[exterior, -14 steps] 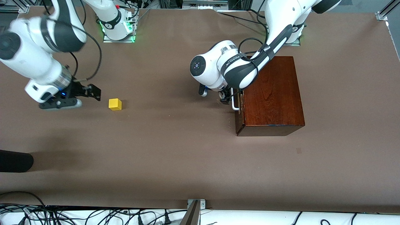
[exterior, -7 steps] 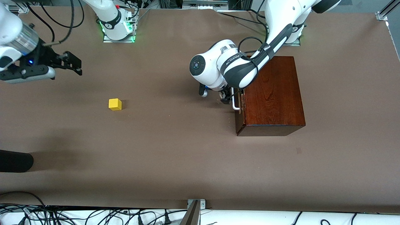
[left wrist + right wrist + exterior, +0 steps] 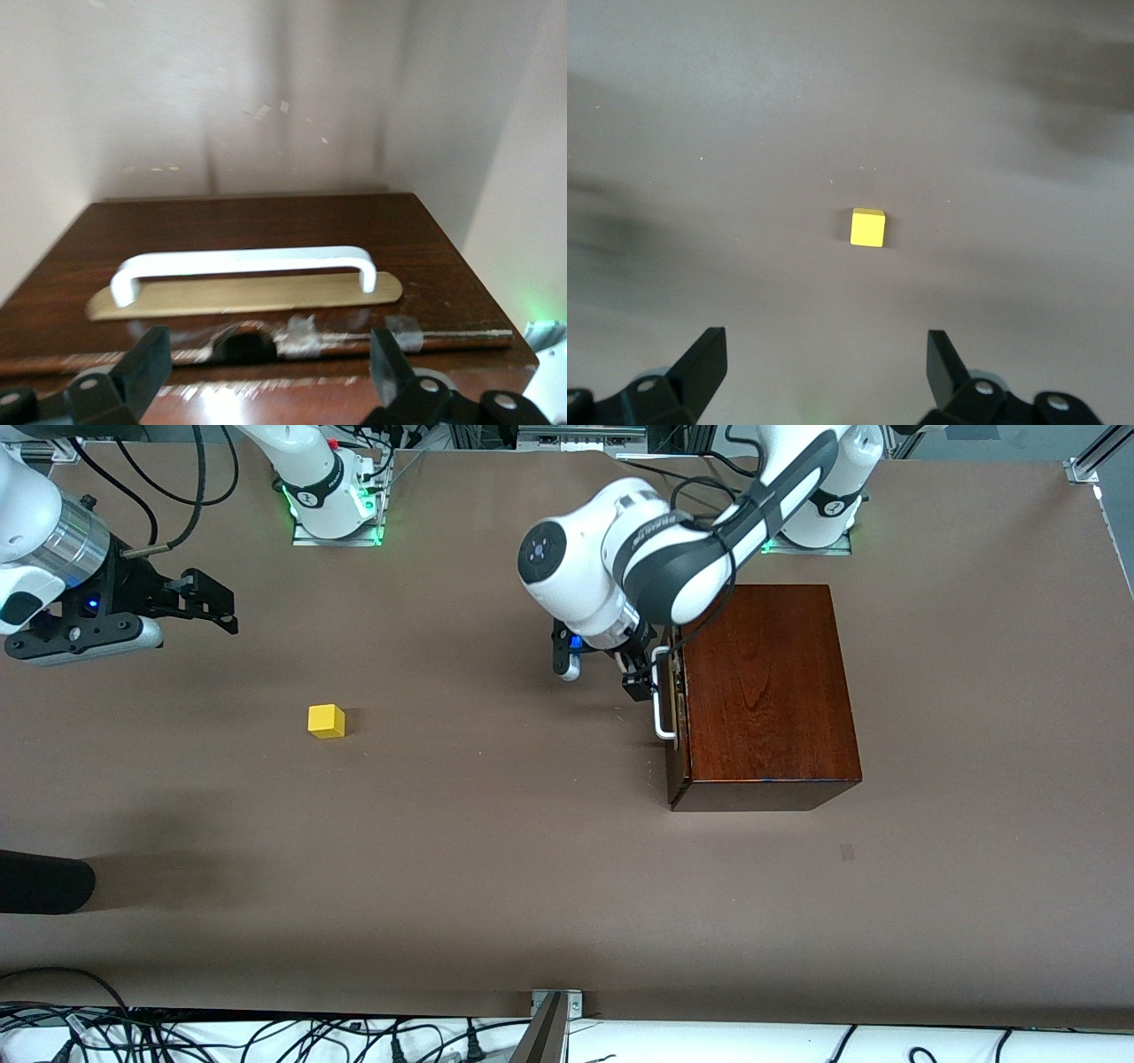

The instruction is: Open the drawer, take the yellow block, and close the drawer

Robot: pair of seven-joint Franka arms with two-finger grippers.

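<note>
The yellow block (image 3: pixel 326 721) lies on the bare table toward the right arm's end; it also shows in the right wrist view (image 3: pixel 867 228). The reddish-brown wooden box (image 3: pixel 766 691) stands toward the left arm's end, with its drawer (image 3: pixel 675 700) pushed in and the white handle (image 3: pixel 660 695) facing the block. My left gripper (image 3: pixel 640 675) is open and empty, hovering just above the handle (image 3: pixel 244 266) and dark drawer front (image 3: pixel 266 226). My right gripper (image 3: pixel 213 602) is open and empty, up in the air over the table, apart from the block.
The brown table (image 3: pixel 496 850) carries only the box and the block. A dark rounded object (image 3: pixel 40 881) juts in at the edge by the right arm's end. The arm bases (image 3: pixel 332 496) stand along the top of the front view.
My right gripper has risen from beside the yellow block and drawn back toward its base. My left gripper has lifted a little from the handle toward the robots' side. The drawer stays shut.
</note>
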